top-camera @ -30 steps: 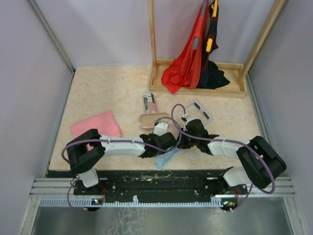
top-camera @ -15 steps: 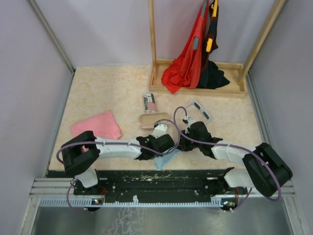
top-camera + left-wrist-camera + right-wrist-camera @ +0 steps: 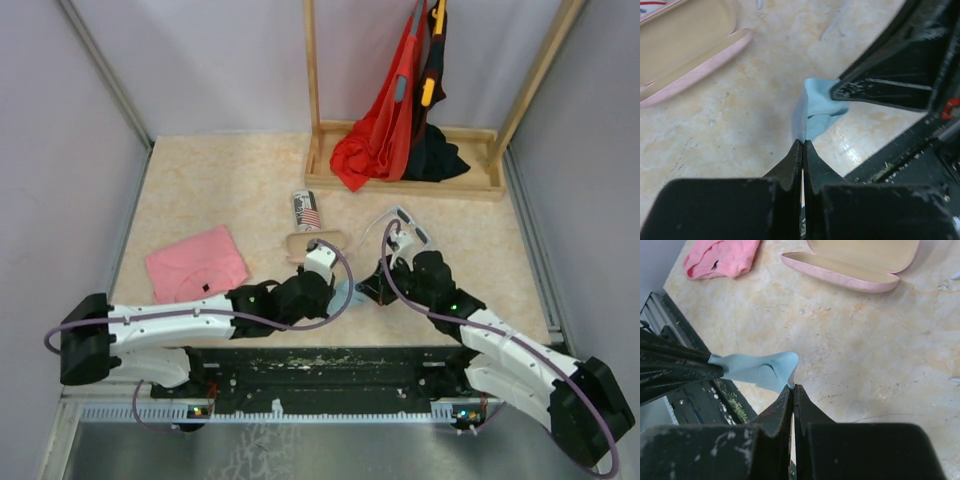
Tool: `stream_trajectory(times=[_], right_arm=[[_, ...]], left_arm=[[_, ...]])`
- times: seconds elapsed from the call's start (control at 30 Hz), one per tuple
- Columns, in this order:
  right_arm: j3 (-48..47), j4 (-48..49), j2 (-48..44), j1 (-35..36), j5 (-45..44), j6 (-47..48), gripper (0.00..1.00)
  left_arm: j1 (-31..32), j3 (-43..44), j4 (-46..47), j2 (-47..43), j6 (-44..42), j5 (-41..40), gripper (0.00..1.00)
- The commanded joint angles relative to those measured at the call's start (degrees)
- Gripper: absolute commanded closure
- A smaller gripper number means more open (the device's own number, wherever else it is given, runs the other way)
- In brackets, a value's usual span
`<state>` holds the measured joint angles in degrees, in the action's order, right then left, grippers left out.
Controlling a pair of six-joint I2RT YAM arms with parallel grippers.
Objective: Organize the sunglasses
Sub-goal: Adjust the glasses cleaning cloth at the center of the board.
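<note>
A small light-blue cloth (image 3: 347, 291) hangs stretched between my two grippers, just above the table. In the left wrist view my left gripper (image 3: 803, 142) is shut on one corner of the cloth (image 3: 815, 111). In the right wrist view my right gripper (image 3: 792, 386) is shut on the opposite corner of the cloth (image 3: 757, 370). From above, the left gripper (image 3: 337, 293) and the right gripper (image 3: 360, 292) nearly meet. The white-framed sunglasses (image 3: 406, 226) lie behind the right arm, partly crossed by its cable.
An open pink glasses case (image 3: 313, 243) lies just behind the grippers, and a flag-printed case (image 3: 307, 210) lies beyond it. A pink cloth (image 3: 197, 262) lies at the left. A wooden rack (image 3: 400, 180) with a red bag stands at the back.
My left gripper closed on the blue cloth. Both arms rose from the table, lifting the cloth from the front edge until it hangs between them.
</note>
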<state>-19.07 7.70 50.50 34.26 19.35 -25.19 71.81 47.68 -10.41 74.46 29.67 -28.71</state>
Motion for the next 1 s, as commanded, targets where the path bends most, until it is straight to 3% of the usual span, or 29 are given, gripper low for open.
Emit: stream_trajectory(times=[0.0,0.2,0.37,0.53,0.67,0.83,0.97], right_arm=[[0.1,-0.6,-5.4,0.4,3.2,2.6,1.00],[0.4,-4.5,-9.6,0.4,-4.9,0.9,1.00],[2.5,0.7,-9.6,0.4,-3.5,-0.2,1.00],[1.2,0.1,-10.2,0.5,-2.1,-0.2,1.00],[-1.7,-6.8,-12.0,0.6,-1.2,-0.2,1.00],[-7.5,-21.9,-11.8,1.4,-1.0,-0.5,1.00],[-7.5,-25.7,-9.6,1.5,0.9,-3.6,1.00]], left_arm=[[3.8,-2.0,2.3,-4.9,-4.3,0.0,0.98],[7.0,-5.3,4.5,-12.4,-5.3,2.0,0.99],[8.0,-6.4,5.2,-15.3,-4.9,1.6,0.99],[8.0,-5.4,2.8,-13.9,-4.2,-0.3,0.99],[8.0,-5.0,0.6,-12.8,-1.8,-0.6,0.99],[8.0,-4.7,-3.1,-12.0,2.7,0.7,0.99],[7.9,-6.8,-3.4,-9.3,6.5,0.5,0.99]])
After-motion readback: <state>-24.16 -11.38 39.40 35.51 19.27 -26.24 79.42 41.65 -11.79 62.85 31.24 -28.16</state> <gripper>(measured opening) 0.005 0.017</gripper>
